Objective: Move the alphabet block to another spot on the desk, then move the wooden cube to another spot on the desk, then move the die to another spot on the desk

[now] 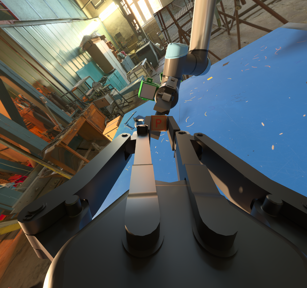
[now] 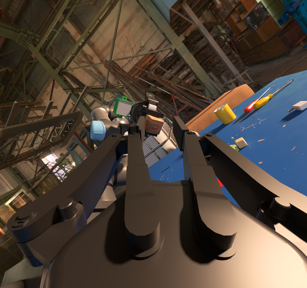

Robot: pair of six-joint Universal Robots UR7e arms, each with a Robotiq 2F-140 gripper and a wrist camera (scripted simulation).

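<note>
One alphabet block (image 1: 158,122), wooden, red-lettered faces, held off the blue desk (image 1: 249,114) between the pads of the left gripper (image 1: 158,124), which is clamped on two opposite sides. It looks light, rigid and flat-faced, unlikely to slip or crush; opposite flat faces are the sensible hold. Right gripper (image 2: 159,124): jaws apart, nothing between them, hanging close beside the held block. Wooden cube (image 2: 241,142): resting on the desk near a small green object I cannot identify. Obstacles on the desk: yellow cup (image 2: 225,113), two screwdrivers (image 2: 262,100), white charger (image 2: 299,107), brown box (image 2: 221,104). Desk edge lies near; open blue surface beyond.
</note>
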